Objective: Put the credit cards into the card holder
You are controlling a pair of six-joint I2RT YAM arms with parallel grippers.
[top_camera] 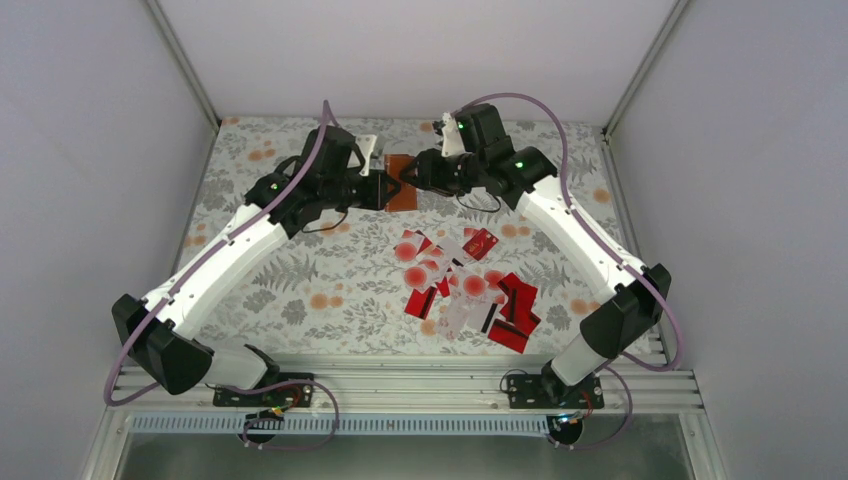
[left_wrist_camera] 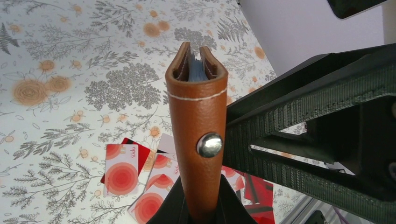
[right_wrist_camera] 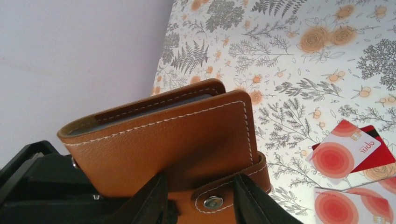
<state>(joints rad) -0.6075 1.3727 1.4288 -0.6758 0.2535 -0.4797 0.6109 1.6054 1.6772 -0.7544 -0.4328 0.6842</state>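
Note:
The brown card holder hangs folded above the far middle of the table, with my left gripper shut on its lower end. Pale blue inner pockets show at its top edge. My right gripper meets it from the right. Its jaws stand apart, one on each side of the snap strap, against the holder's face. The credit cards, red ones and white ones with red circles, lie loose in a heap on the table, also below the holder and at the right.
The floral tablecloth covers the table. White walls close it in at the back and both sides. An aluminium rail runs along the near edge by the arm bases.

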